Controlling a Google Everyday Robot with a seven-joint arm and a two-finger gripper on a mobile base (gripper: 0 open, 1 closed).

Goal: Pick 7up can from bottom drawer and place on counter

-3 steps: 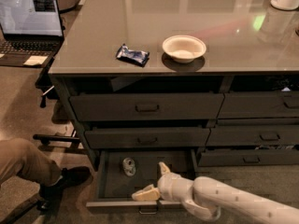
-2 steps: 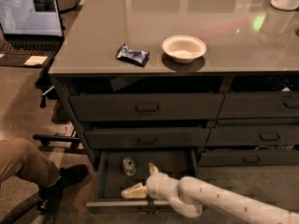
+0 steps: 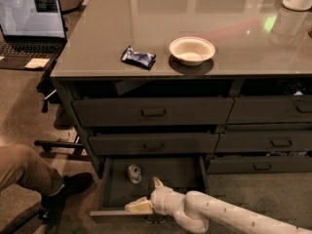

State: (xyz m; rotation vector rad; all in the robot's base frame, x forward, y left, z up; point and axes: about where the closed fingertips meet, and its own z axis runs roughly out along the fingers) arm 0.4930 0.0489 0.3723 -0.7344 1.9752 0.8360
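On grey counter (image 3: 243,57), bowl (image 3: 191,50), wrapper (image 3: 138,57), hand (image 3: 142,194) over open bottom drawer (image 3: 178,172)

Low arm (image 3: 219,216) stretched L — pincer (image 3: 146,195) prob. spread apart.

Glossy smooth counter (image 3: 243,48), shiny metal 7up can (image 3: 134,173), smooth plastic gripper (image 3: 146,195) at front of matt bottom drawer (image 3: 117,189).

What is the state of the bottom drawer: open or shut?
Open. The bottom drawer is pulled out, the 7up can shows inside, and the pincer hovers over its front part.
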